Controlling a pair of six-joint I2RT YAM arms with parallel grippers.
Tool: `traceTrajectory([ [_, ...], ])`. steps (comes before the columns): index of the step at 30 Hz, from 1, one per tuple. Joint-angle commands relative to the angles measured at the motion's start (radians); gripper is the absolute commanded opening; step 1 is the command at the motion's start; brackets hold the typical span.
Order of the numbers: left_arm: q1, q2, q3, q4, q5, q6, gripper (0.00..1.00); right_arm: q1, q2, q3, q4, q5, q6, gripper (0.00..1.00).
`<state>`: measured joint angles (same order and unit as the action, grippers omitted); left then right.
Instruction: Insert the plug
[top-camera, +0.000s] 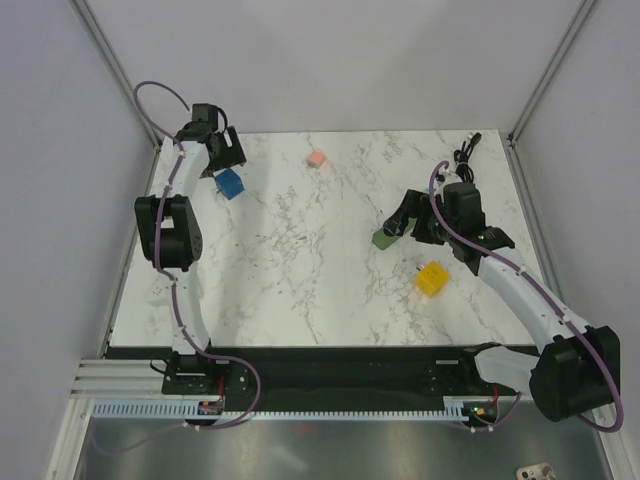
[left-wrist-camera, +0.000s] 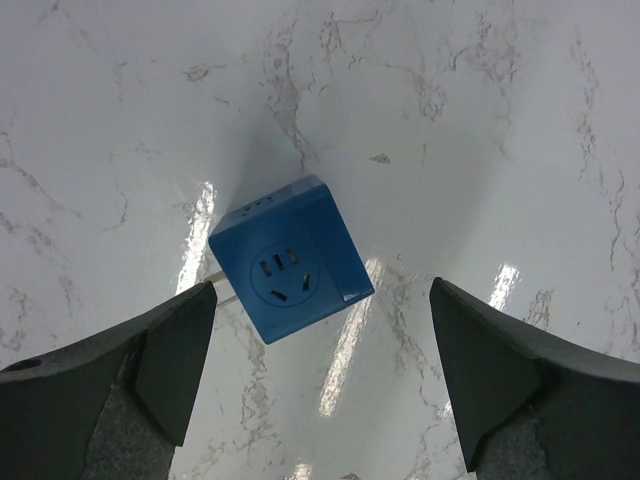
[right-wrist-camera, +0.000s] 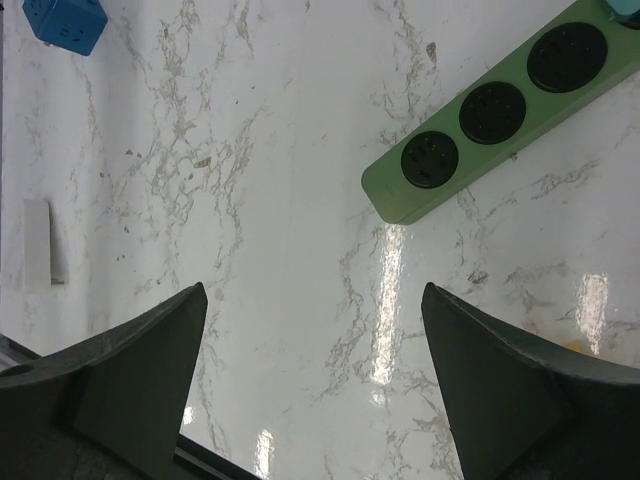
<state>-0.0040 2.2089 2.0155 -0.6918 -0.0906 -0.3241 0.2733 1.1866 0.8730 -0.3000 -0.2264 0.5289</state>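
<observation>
Left gripper (top-camera: 218, 150): jaws spread wide, nothing held. It sits in the upper left of the top view, at the far left corner of the marble table (top-camera: 300, 280).

Left wrist view: the gripper (left-wrist-camera: 322, 295) has its two dark fingers (left-wrist-camera: 165, 355) in the lower corners of the frame. The blue cube adapter (left-wrist-camera: 295, 258) lies on the table in the gap between them, just above frame centre. Its socket face points at the camera, tilted. Two metal prongs (left-wrist-camera: 218, 283) stick out at its lower left, close to the left fingertip; I cannot tell whether they touch.

Top view: the blue cube adapter (top-camera: 230, 183) is just below and right of the left gripper.

Right gripper (top-camera: 405, 222): jaws also wide apart and empty, right of centre in the top view. In the right wrist view the gripper (right-wrist-camera: 314, 292) frames only bare marble.

Green power strip (right-wrist-camera: 490, 110): upper right of the right wrist view, running diagonally, with three round black sockets showing and all three vacant. Only its end (top-camera: 383, 238) shows in the top view, just beside the right gripper.

Other items:
- yellow cube (top-camera: 432, 278), below the right gripper
- small orange cube (top-camera: 317, 158), upper centre
- black cable (top-camera: 465, 150), upper right
- white block (right-wrist-camera: 37, 258), left edge of the right wrist view
</observation>
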Motion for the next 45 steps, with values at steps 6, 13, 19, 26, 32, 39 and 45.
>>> traceTrajectory([
  [6,-0.010,0.058,0.054,-0.061,-0.041,-0.056,0.96,0.003,-0.028,0.024,-0.004,0.081,-0.040,0.96],
  [13,-0.011,0.107,0.068,-0.071,-0.061,-0.036,0.92,0.004,-0.021,0.041,-0.008,0.098,-0.043,0.96],
  [19,-0.013,0.149,0.126,-0.058,-0.017,0.017,0.81,0.004,-0.018,0.049,-0.013,0.099,-0.043,0.96],
  [26,-0.022,0.126,0.117,-0.058,0.054,0.049,0.57,0.004,-0.004,0.058,-0.014,0.114,-0.040,0.95],
  [32,-0.062,0.057,0.052,-0.063,0.086,0.083,0.24,0.004,0.004,0.077,-0.034,0.113,-0.033,0.95],
  [39,-0.160,-0.116,-0.110,-0.060,0.141,0.099,0.02,0.003,-0.027,0.057,-0.037,0.064,0.014,0.95],
  [45,-0.260,-0.274,-0.254,-0.026,0.265,0.063,0.02,0.003,-0.084,0.003,-0.042,0.042,0.074,0.95],
])
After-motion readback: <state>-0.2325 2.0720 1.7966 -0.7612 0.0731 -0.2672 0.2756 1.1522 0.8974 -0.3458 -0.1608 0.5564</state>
